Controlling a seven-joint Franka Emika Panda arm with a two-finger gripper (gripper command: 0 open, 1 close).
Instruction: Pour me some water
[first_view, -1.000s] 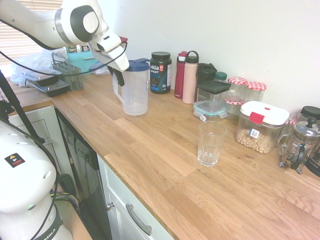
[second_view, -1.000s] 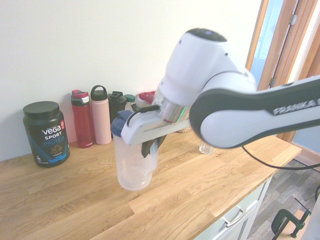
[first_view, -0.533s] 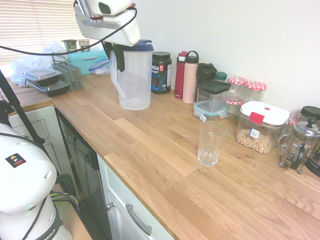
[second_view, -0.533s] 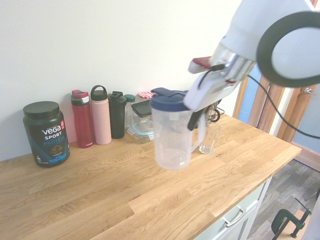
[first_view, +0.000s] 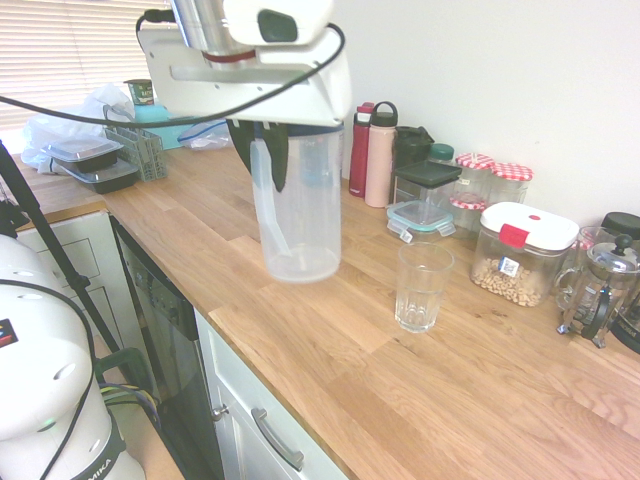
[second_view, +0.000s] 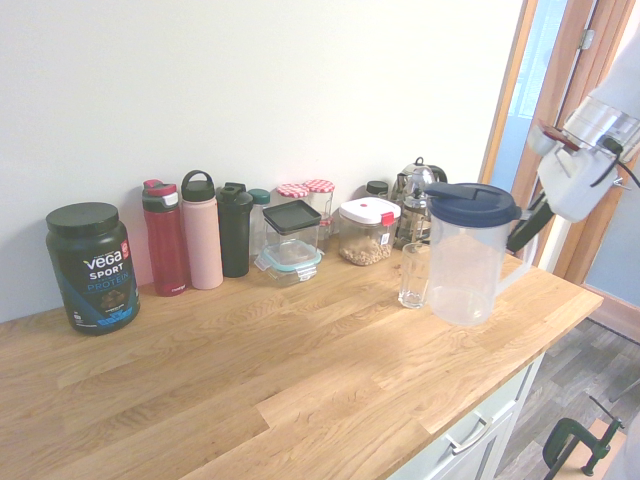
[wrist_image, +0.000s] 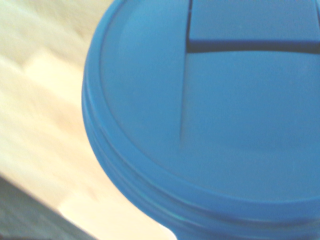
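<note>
Jug (first_view: 300, 215) with blue lid (second_view: 471, 203) hangs upright above your counter (first_view: 330, 330), left of the glass (first_view: 421, 287); pincer (first_view: 266, 150) clenched on its handle (second_view: 513, 277).

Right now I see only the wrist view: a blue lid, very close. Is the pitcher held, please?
Observer: Yes. The gripper is shut on the pitcher, at its handle.
Operator: Is it tilted?
Observer: No, it hangs upright, with the lid on.
Operator: Where is the glass?
Observer: The glass stands upright on the counter, beside the pitcher and apart from it.
</note>
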